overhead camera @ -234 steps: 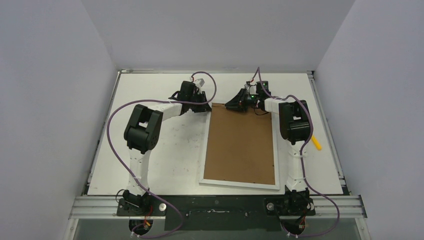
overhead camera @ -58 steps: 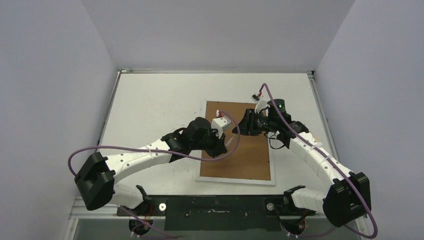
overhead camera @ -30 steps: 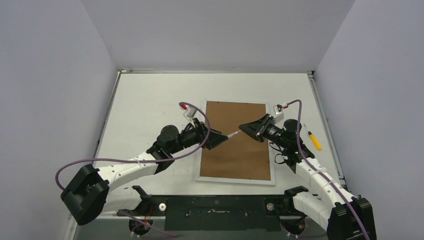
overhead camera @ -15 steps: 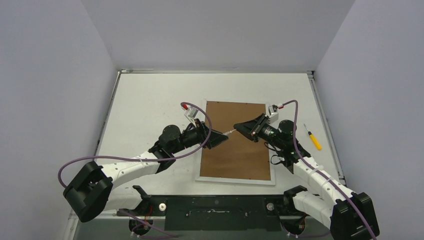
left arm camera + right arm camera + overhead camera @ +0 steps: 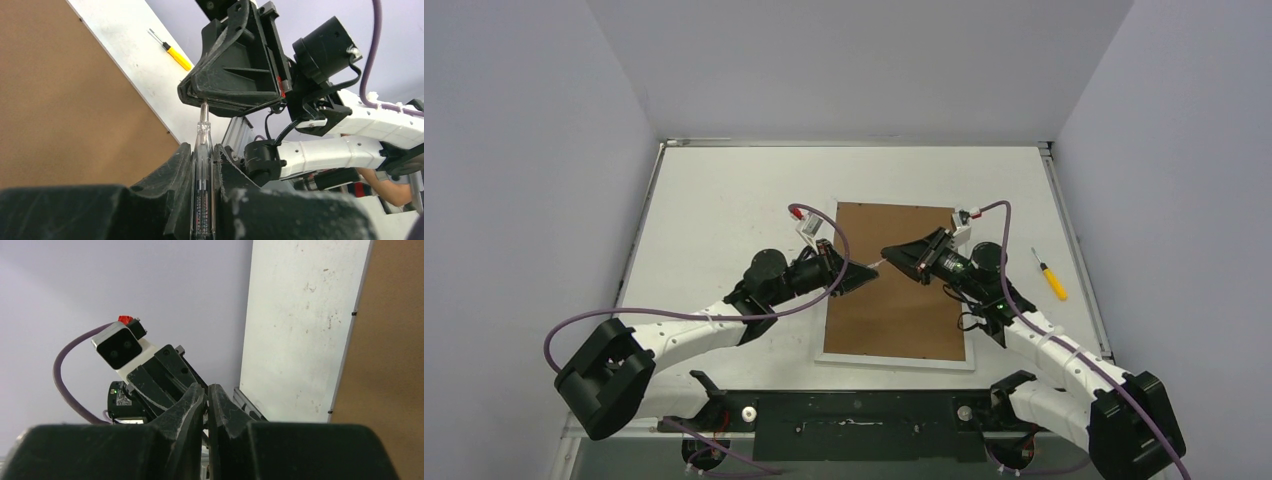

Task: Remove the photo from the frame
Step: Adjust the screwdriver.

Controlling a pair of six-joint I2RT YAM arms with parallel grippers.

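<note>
My left claw (image 5: 203,152) is closed round the clear handle of a small screwdriver (image 5: 203,129), which lies in the groove between my fingers; its metal shaft runs straight on into the tips of my right claw (image 5: 202,99), which is pinched shut on it; so both claws grip the one tool, tip to tip, above the frame (image 5: 894,320). The frame lies flat on the white table (image 5: 724,200), brown fibreboard back upward, narrow white border showing along the near edge; the photo I cannot see. A yellow-handled screwdriver (image 5: 1053,279) lies on the table right of the frame, well apart from both claws.
</note>
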